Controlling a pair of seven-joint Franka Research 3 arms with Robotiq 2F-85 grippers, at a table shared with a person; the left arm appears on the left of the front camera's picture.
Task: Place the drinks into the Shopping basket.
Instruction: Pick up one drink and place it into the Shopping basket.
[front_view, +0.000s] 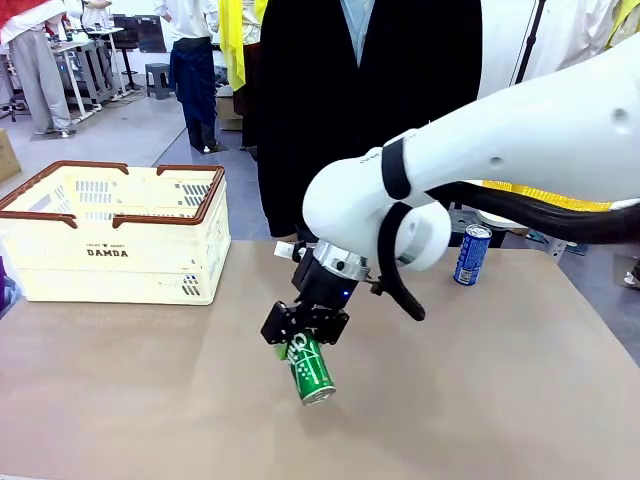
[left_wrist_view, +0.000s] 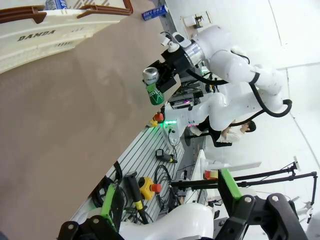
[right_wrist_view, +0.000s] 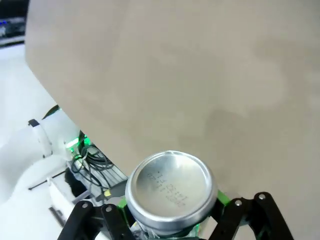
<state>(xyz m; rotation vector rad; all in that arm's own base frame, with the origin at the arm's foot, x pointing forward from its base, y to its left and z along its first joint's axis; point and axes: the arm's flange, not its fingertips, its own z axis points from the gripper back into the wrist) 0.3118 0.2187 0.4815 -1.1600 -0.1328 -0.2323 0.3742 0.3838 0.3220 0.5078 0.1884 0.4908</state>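
Green can (front_view: 309, 367), tilted, clamped between the right gripper's (front_view: 302, 343) fingers, its silver end poking past the fingertips, clear of the table (front_view: 500, 400). Carry step, I'd say: next it wants swinging over the Shopping basket (front_view: 110, 235), well off from those fingers. Blue can (front_view: 471, 254) stands apart, waiting; left gripper (left_wrist_view: 167, 210) spread wide, empty.

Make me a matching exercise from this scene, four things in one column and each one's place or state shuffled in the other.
1. green can
2. blue can
3. Shopping basket
4. left pincer

A. open and empty
B. on the table's far left
C. tilted, gripped in the right pincer
D. standing upright, far right of the table

Pairs: 1-C, 2-D, 3-B, 4-A
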